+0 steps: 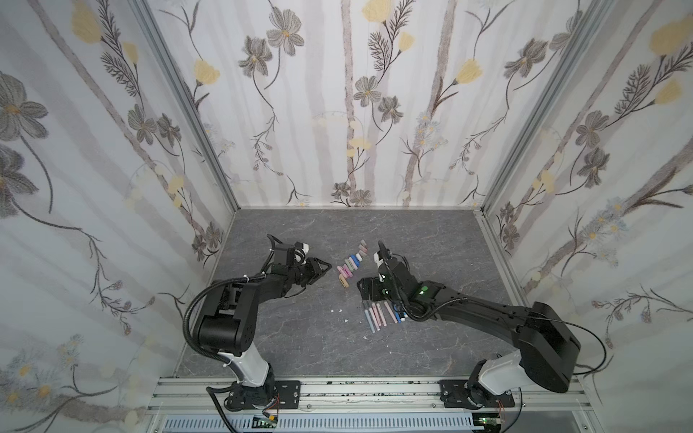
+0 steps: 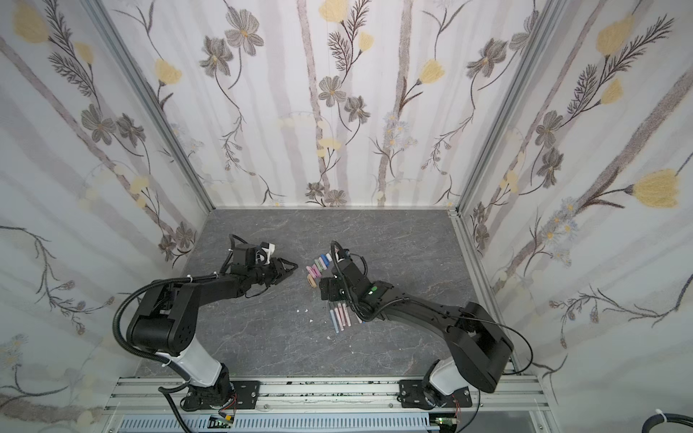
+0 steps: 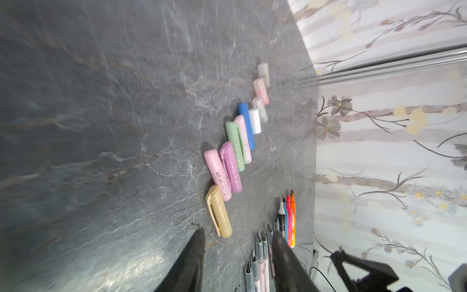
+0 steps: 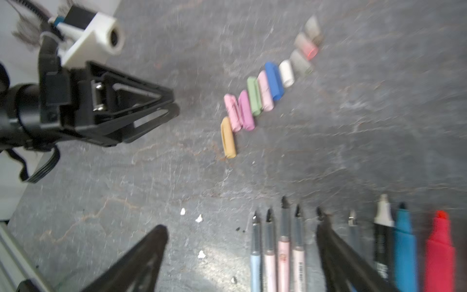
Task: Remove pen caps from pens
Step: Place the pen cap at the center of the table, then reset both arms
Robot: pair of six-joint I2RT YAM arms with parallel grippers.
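Note:
Several pen caps [image 1: 352, 262] lie in a slanted row on the grey slate table, from a tan cap [image 3: 219, 212] through pink, lilac, green and blue [image 4: 274, 81] to white and grey ones. Uncapped pens [image 1: 378, 315] lie side by side nearer the front: thin pastel ones [image 4: 283, 247], then black-and-white, blue [image 4: 404, 242] and red markers. My left gripper [image 3: 238, 232] is open and empty, its tips just short of the tan cap. My right gripper [image 4: 241, 225] hangs wide open above the thin pens, holding nothing.
Small white specks [image 4: 199, 218] dot the table left of the pens. Flowered walls enclose the table on three sides. An aluminium rail [image 1: 337, 390] with both arm bases runs along the front edge. An orange marker [image 3: 292, 220] lies at the outer end of the pen row.

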